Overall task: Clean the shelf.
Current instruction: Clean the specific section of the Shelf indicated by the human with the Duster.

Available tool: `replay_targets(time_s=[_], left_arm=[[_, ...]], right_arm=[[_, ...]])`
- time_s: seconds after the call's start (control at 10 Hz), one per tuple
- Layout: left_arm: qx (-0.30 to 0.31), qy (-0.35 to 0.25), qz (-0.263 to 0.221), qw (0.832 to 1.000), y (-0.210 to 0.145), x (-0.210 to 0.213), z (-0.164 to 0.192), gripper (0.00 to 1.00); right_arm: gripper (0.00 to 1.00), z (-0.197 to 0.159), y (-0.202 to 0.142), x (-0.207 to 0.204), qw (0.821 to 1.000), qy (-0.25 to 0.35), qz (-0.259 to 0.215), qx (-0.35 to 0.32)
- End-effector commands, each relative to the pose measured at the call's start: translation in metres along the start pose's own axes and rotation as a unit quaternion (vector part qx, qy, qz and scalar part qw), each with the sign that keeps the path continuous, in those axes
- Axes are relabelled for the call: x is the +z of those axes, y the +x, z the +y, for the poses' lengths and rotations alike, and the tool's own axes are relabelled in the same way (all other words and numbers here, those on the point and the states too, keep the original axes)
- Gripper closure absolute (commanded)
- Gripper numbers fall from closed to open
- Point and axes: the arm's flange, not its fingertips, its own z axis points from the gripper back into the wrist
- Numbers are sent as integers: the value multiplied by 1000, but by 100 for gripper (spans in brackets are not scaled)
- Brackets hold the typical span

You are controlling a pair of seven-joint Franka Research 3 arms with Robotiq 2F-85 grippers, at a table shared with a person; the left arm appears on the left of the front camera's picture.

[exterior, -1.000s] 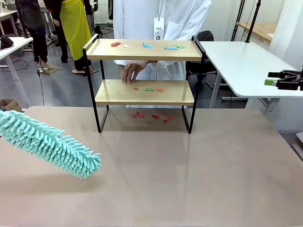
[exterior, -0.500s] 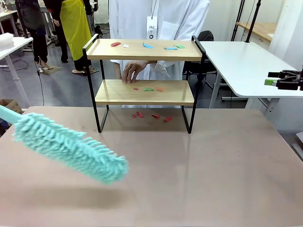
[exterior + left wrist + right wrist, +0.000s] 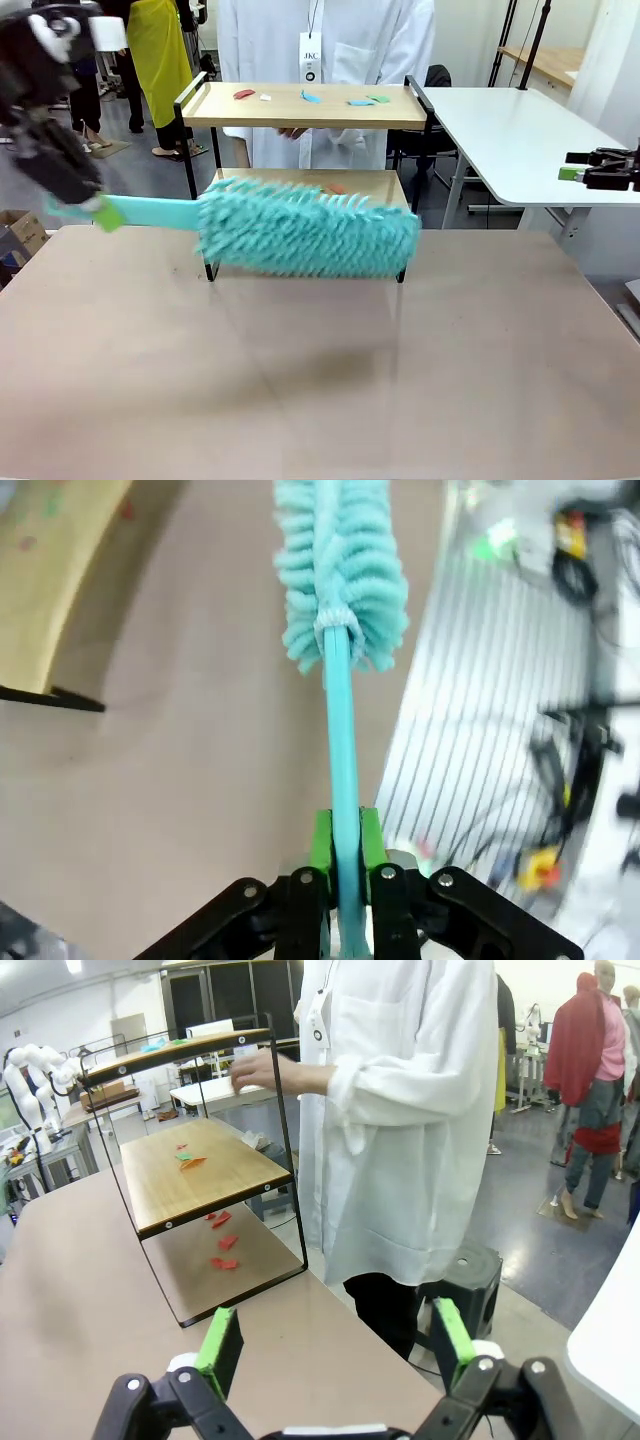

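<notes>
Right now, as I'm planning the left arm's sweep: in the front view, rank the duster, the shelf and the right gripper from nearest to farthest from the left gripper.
1. duster: clamped in the left gripper, reaching right.
2. shelf: middle, behind the duster's head.
3. right gripper: far right, open.

shelf [image 3: 300, 118]: light wood boards, black metal frame
duster [image 3: 310, 240]: shaggy teal cloth (handle smooth plastic)
table [image 3: 400, 380]: beige, slight sheen

Robotics lab, white worktables [image 3: 520, 140], white-coated person [image 3: 330, 40] (cables [image 3: 575, 565] about)
</notes>
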Motion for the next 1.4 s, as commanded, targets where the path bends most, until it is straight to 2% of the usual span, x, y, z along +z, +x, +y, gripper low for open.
replay_targets(time_s=[0.0,0.2,0.3,0.4,0.7,1.1,1.3], left_arm=[[85,69,-55,992,8,-33,-24,87],[121,79,-55,988,18,-51,-37,87],[114,52,-16,992,24,-50,-35,87],[108,66,-58,990,16,-41,-29,87],[112,63,-44,991,20,-51,-34,87],[208,84,-130,966,48,-89,-51,87],[252,111,-147,950,65,-108,-55,87]], right_arm=[[0,1,3,-1,1000,0,0,3],[0,1,3,-1,1000,0,0,3],[0,1,3,-1,1000,0,0,3],[0,1,3,-1,1000,0,0,3],[0,1,3,-1,1000,0,0,3],[0,1,3,-1,1000,0,0,3],[0,1,3,-1,1000,0,0,3]])
